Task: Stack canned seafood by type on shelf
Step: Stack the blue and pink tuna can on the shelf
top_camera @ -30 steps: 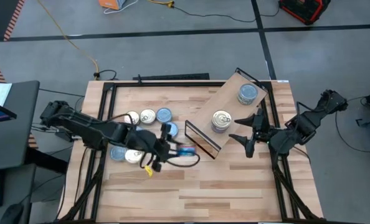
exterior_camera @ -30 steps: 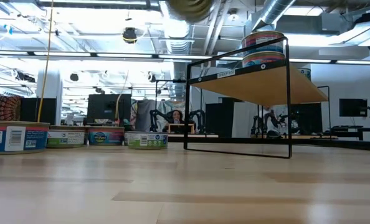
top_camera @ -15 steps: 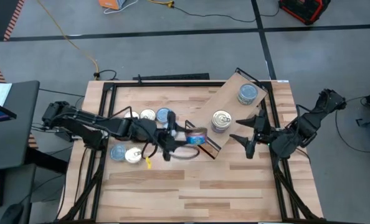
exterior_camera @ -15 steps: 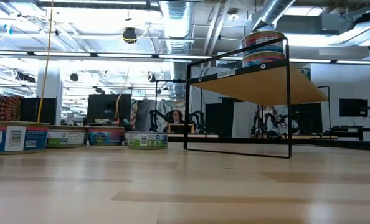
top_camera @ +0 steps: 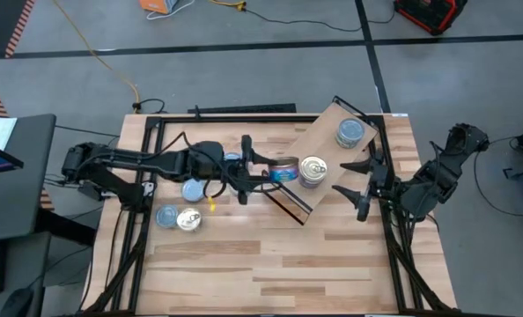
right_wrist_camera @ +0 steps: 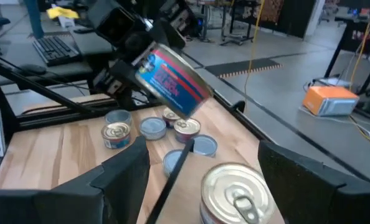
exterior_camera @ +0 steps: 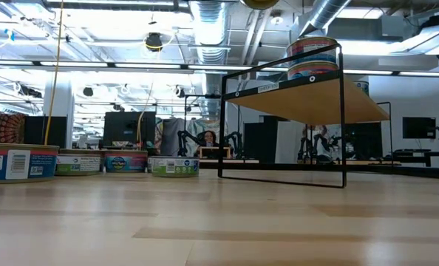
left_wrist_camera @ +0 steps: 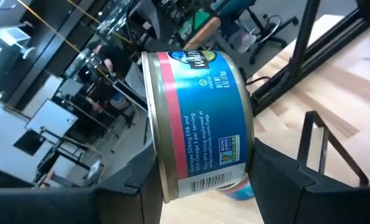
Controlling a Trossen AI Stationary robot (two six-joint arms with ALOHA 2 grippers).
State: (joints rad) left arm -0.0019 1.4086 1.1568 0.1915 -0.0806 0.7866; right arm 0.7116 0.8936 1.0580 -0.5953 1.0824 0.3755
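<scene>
Left gripper (top_camera: 263, 170) clamps a tin (top_camera: 283, 170) on its side at the shelf (top_camera: 327, 141) edge: blue label, pink band, gold rim. Right gripper (top_camera: 360, 176) waits, fingers spread.

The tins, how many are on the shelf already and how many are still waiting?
Done: two stacks of round metal tins stand on the light wood shelf, one gold-lidded, one blue-lidded. In hand: the left gripper holds a blue-labelled tin beside the shelf. Left: about six tins on the wooden table, such as a blue-lidded one. The right gripper waits open.
</scene>
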